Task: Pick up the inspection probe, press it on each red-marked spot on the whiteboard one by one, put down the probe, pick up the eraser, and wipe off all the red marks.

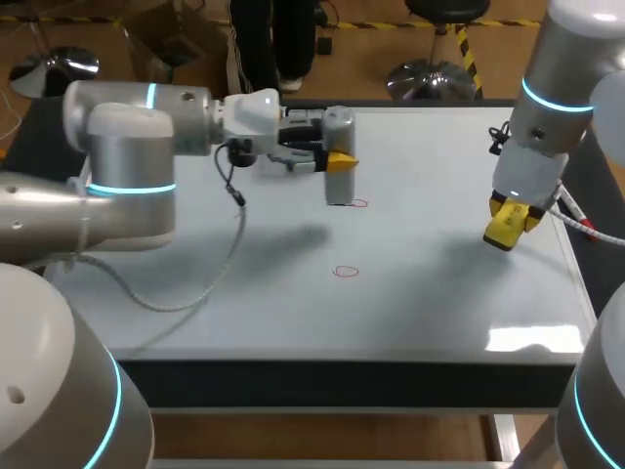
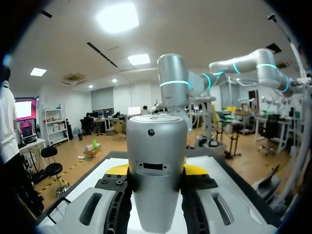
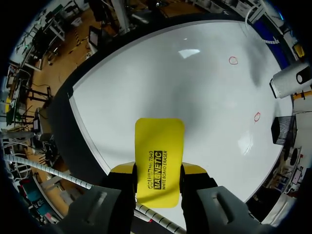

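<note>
Yellow plastic fills my right gripper (image 3: 158, 168): the eraser (image 3: 159, 146) is clamped by its long sides between both fingers and sticks out ahead of them, its printed face toward my wrist. I hold it over the right part of the board (image 1: 439, 313), close to the right edge, and a soft shadow lies on the white surface beside it. Toward the middle, on the side closer to my base, is the near mark (image 1: 346, 272), a small red ring, well apart from both grippers. Farther back is the far mark (image 1: 358, 203), another red ring. There my left gripper (image 1: 340, 161) comes in sideways from the left, its fingers closed on the probe (image 1: 338, 130), a silver cylinder that stands upright with one yellow tip against each side. The probe's lower end is still in the air above the board, near the far mark.
</note>
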### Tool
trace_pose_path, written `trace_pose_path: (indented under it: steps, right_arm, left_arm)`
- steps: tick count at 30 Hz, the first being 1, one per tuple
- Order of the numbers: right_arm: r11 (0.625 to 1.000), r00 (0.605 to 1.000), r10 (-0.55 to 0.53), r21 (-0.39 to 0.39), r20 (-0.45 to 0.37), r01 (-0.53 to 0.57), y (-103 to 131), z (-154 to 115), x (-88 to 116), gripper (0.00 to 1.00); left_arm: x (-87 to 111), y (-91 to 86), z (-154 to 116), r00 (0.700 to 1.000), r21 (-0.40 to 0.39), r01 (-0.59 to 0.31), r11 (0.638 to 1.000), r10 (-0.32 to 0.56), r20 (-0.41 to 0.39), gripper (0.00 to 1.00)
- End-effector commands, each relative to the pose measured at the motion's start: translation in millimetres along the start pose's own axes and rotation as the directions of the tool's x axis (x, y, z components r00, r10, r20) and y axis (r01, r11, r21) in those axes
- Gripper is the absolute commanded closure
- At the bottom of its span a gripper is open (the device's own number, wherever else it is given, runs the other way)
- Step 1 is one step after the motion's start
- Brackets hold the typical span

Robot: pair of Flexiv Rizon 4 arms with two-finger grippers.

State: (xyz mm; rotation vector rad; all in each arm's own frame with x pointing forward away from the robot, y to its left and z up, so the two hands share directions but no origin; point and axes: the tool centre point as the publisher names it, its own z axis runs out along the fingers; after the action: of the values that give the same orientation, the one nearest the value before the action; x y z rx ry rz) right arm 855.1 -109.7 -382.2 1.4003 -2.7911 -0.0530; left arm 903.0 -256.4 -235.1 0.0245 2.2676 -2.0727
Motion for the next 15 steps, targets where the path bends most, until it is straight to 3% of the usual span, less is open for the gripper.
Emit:
trace_pose_path:
  steps: [1,15]
  right_arm:
    - [1.000,1.000,-0.001,0.002,-0.002,0.001,-0.6,-0.5,0.2,1.00]
    - [1.000,1.000,-0.001,0.002,-0.002,0.001,-0.6,-0.5,0.2,1.00]
  left_arm:
    - [-15.5,12.5,37.8,1.000,0.013,0.002,1.000,-0.002,-0.027,1.00]
    - [-34.8,36.7,48.3,1.000,0.002,-0.004,1.000,0.004,-0.024,1.00]
